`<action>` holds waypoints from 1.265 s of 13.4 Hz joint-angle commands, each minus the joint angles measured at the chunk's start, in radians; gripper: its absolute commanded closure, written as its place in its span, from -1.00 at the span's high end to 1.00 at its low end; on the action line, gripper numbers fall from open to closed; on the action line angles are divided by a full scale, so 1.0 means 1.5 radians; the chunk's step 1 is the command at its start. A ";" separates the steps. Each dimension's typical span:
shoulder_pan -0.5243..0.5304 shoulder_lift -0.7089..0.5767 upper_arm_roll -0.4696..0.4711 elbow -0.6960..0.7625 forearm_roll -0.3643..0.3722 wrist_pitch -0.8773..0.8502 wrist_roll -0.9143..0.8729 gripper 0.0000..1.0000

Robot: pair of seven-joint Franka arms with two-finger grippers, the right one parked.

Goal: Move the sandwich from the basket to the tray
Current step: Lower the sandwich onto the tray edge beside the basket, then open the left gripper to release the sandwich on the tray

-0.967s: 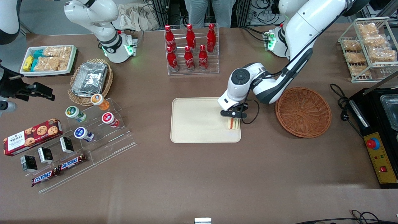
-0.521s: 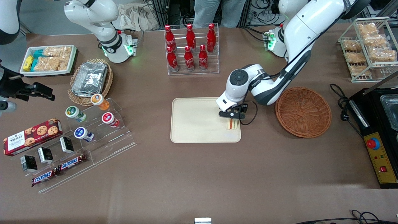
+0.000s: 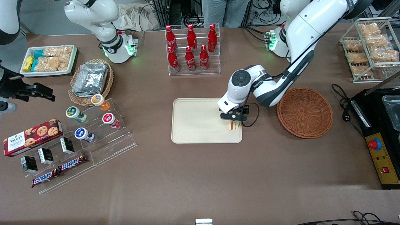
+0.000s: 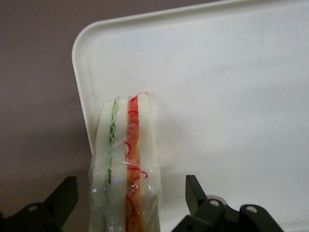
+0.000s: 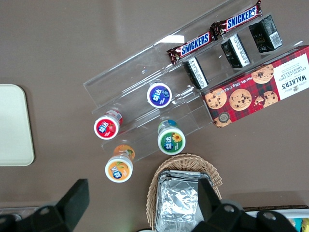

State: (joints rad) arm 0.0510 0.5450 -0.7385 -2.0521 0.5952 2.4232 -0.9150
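The sandwich (image 3: 233, 125), a white wedge with green and orange-red layers in clear wrap, stands on edge on the cream tray (image 3: 197, 122), near the corner closest to the basket. In the left wrist view the sandwich (image 4: 125, 159) stands on the tray (image 4: 231, 72) close to its rim. My left gripper (image 3: 233, 118) is directly over the sandwich. In the wrist view the gripper (image 4: 129, 195) is open, with a gap between each black finger (image 4: 195, 193) and the sandwich. The reddish-brown wicker basket (image 3: 304, 112) is empty, toward the working arm's end of the table.
A rack of red cola bottles (image 3: 191, 47) stands farther from the camera than the tray. Toward the parked arm's end are a tan basket of foil containers (image 3: 90, 79), an acrylic stand with cups (image 3: 93, 125), a cookie box (image 3: 32, 136) and a white snack bin (image 3: 48, 59). A black appliance (image 3: 379, 131) lies next to the wicker basket.
The gripper has shifted slightly toward the parked arm's end over the tray. The sandwich stays in about the same spot on the tray.
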 commanded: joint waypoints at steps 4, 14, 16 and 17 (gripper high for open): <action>0.033 -0.116 -0.007 -0.003 -0.048 -0.007 -0.031 0.99; 0.087 -0.149 -0.007 0.156 -0.213 -0.228 0.147 0.99; 0.102 -0.150 -0.007 0.189 -0.245 -0.269 0.188 0.99; 0.103 -0.150 -0.007 0.201 -0.250 -0.284 0.188 0.99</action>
State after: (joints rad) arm 0.1910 0.3291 -0.7384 -1.7901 0.2545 2.0531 -0.6689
